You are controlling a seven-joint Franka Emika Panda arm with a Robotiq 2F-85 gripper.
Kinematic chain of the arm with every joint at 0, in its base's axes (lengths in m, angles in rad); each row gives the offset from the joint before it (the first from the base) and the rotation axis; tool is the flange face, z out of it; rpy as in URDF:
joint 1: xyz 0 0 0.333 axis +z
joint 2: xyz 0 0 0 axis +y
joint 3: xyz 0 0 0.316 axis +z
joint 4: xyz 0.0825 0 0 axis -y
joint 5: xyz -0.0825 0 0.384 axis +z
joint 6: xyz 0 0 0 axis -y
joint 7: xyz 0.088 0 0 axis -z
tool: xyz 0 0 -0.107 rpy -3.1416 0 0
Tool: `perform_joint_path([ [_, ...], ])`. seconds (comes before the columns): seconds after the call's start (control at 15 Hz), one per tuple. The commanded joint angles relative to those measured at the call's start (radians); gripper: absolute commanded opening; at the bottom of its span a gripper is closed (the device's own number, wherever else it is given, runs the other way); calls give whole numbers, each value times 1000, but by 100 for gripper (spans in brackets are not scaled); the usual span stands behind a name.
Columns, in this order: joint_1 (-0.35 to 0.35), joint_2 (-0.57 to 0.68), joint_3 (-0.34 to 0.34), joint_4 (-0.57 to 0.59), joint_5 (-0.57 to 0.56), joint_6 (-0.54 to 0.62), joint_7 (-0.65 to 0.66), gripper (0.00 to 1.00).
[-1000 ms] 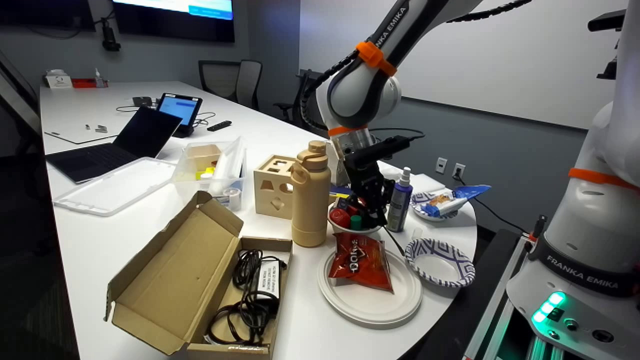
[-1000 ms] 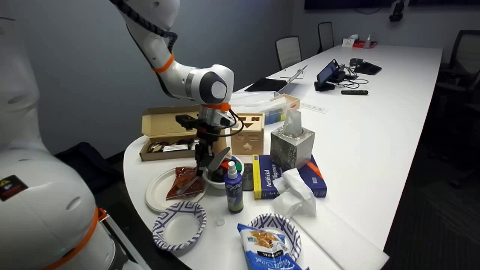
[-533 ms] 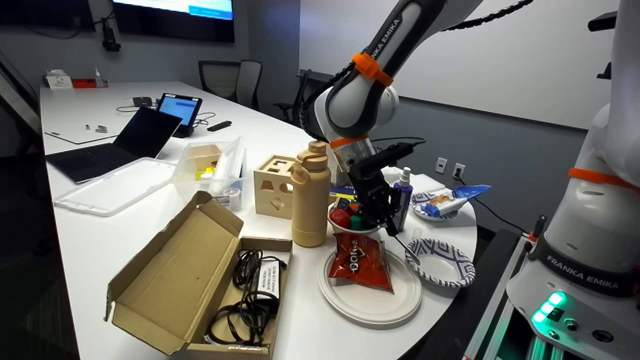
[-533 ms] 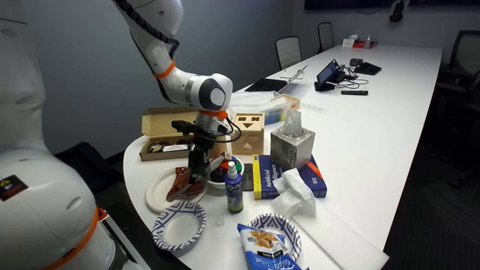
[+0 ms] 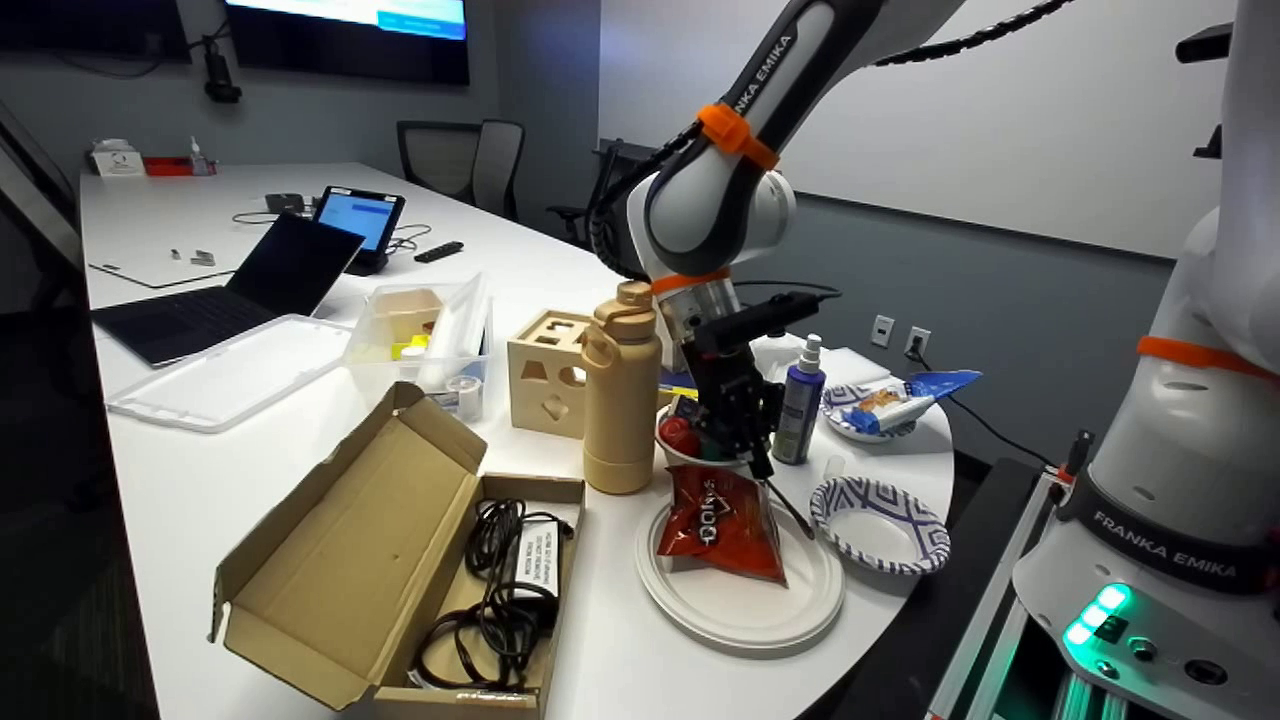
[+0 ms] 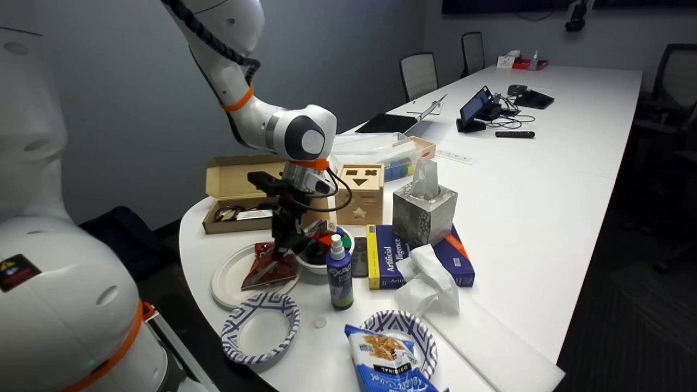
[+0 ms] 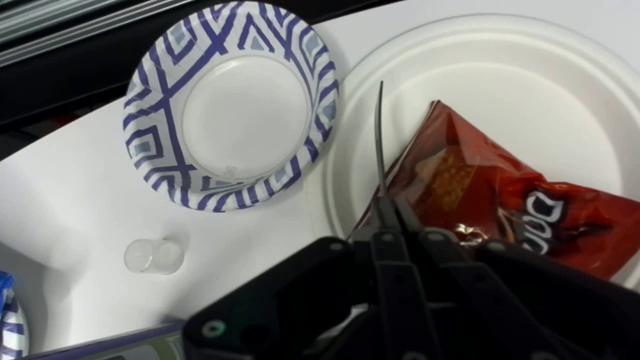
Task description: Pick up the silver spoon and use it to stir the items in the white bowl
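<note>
Holds the silver spoon (image 7: 378,134) clamped between the jaws of the gripper (image 7: 395,213), set narrow around the shaft. Extends, by the thin visible length, at a slant over the edge of the plate (image 5: 745,630), alongside the snack bag (image 5: 725,525), and ends near the patterned dish (image 7: 245,117). Hides elsewhere behind the gripper; cannot tell whether touching the plate. Note the white bowl (image 6: 316,268) just beside the gripper, loaded with items (image 5: 681,438) in red, green and dark colours. Read the visible length of the silver spoon as outside the white bowl. Locate, in an exterior view, the spray bottle (image 5: 801,410) upright on the bench (image 5: 180,560) near the white bowl and the tall bottle (image 5: 622,420) upright on the opposite side.
</note>
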Motion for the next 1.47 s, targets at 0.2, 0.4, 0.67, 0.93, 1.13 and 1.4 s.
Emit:
perform_joint_path([
  [0.2,-3,-47,4,-28,51,82,-47,1],
  [0.4,-2,-98,-1,-52,44,115,-30,1],
  [0.67,-2,-190,-3,-90,29,109,4,1],
  [0.93,11,-302,23,-140,27,44,54,1],
  [1.13,28,-382,67,-185,59,-33,67,1],
  [1.4,72,-409,136,-227,118,-53,10,1],
])
